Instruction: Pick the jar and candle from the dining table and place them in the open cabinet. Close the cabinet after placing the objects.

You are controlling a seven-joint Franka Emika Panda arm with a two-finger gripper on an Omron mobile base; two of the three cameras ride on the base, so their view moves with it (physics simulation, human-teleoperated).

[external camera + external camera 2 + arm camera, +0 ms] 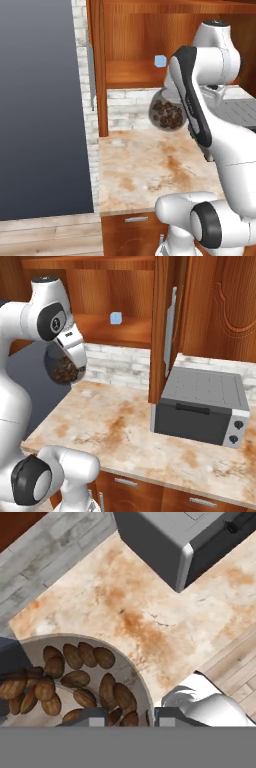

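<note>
The jar (pixel 167 114), clear glass with dark brown lumps inside, hangs in the air above the stone counter (pixel 140 175), just below the open cabinet's (pixel 130 45) shelf. My gripper (pixel 131 718) is shut on the jar (pixel 75 677), whose rim curves between the two fingertips in the hand view. In the right base view the jar (pixel 60 368) shows under my hand, in front of the tall dark panel. The forearm hides the hand itself in the left base view. The candle and the dining table are out of view.
A small pale-blue cube (pixel 160 61) sits on the cabinet shelf (pixel 120 331). An open cabinet door (pixel 167 326) juts out above a grey toaster oven (pixel 200 406) on the counter's right. A tall dark panel (pixel 40 110) stands left of the counter.
</note>
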